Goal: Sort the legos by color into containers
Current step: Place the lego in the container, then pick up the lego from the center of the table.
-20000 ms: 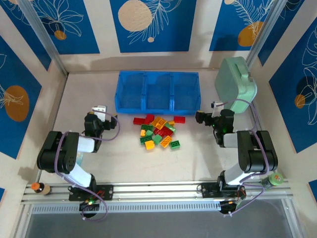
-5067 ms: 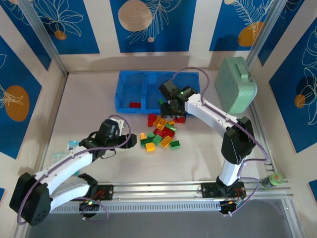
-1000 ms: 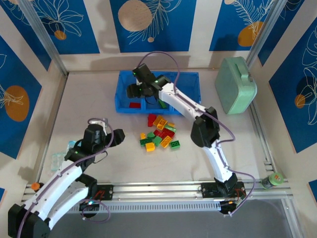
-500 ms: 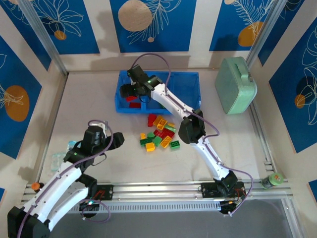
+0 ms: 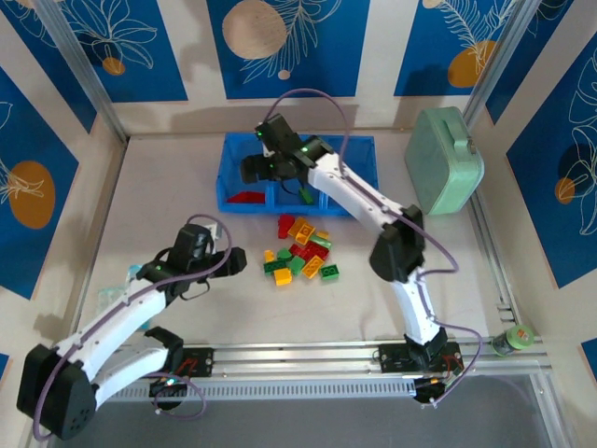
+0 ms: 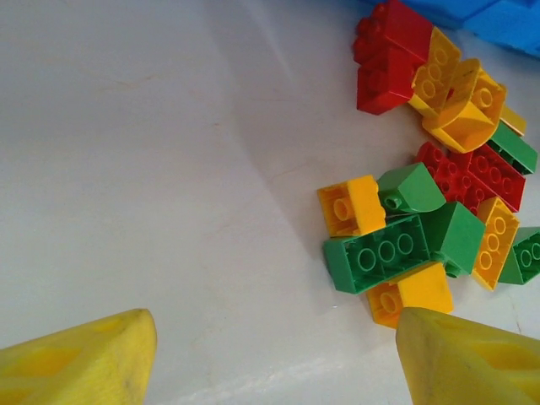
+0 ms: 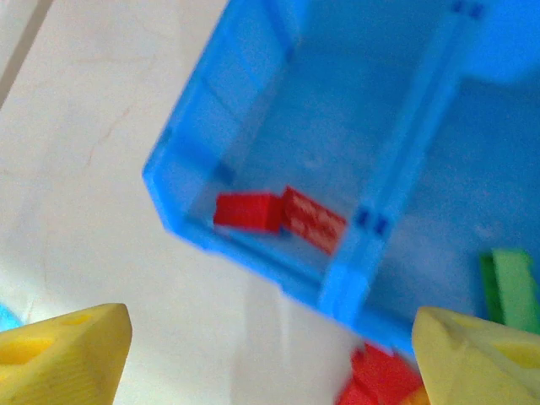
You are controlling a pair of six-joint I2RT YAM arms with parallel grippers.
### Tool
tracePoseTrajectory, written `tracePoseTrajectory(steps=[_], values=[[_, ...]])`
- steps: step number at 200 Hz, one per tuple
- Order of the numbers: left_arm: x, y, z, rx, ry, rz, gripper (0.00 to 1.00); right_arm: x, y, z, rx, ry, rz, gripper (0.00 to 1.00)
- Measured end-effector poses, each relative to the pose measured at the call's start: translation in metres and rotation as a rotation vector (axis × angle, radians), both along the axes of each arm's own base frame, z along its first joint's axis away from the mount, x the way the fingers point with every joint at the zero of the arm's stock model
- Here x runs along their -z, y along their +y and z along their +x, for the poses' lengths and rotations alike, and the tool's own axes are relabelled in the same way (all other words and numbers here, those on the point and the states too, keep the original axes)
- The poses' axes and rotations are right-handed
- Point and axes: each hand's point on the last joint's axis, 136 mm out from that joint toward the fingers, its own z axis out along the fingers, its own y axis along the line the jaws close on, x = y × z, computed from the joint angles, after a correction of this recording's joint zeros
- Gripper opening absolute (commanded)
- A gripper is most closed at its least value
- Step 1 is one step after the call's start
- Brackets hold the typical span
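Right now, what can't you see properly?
Top view: the right arm covers part of the tray's middle compartment.
Right wrist view: blurred; the green lego is cut by the right edge, so its shape is unclear.
Left wrist view: the pile's lower legos hide under others.

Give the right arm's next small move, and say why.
Probably pull back to the pile for another brick. The right jaws stand open and empty over the tray's left compartment, where two red bricks already lie; many bricks in the pile are unsorted.
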Motion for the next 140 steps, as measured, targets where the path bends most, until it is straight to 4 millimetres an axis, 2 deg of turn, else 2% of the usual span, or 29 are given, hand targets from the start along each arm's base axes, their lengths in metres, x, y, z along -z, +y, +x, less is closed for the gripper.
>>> tracePoseTrajectory(steps=[18, 39, 59, 79, 108, 122, 140], values=[[0.004, -0.010, 0.007, 0.032, 0.019, 0.011, 0.74, -0.009, -0.028, -0.026, 0.020, -0.008, 0.017, 0.85], [0.010, -0.021, 0.016, 0.057, 0.037, 0.023, 0.72, -0.004, -0.062, -0.048, 0.067, 0.002, 0.037, 0.84], [0.018, -0.032, 0.026, 0.081, 0.057, 0.036, 0.71, 0.017, -0.097, -0.062, 0.129, 0.036, 0.021, 0.84], [0.026, -0.046, 0.032, 0.115, 0.078, 0.051, 0.71, 0.048, -0.126, -0.074, 0.190, 0.087, -0.013, 0.83], [0.035, -0.063, 0.041, 0.141, 0.091, 0.052, 0.68, 0.089, -0.150, -0.101, 0.231, 0.167, -0.056, 0.83], [0.040, -0.066, 0.044, 0.138, 0.102, 0.051, 0.66, 0.098, -0.158, -0.109, 0.245, 0.186, -0.061, 0.83], [0.048, -0.070, 0.045, 0.140, 0.124, 0.056, 0.63, 0.100, -0.165, -0.115, 0.262, 0.188, -0.049, 0.83]])
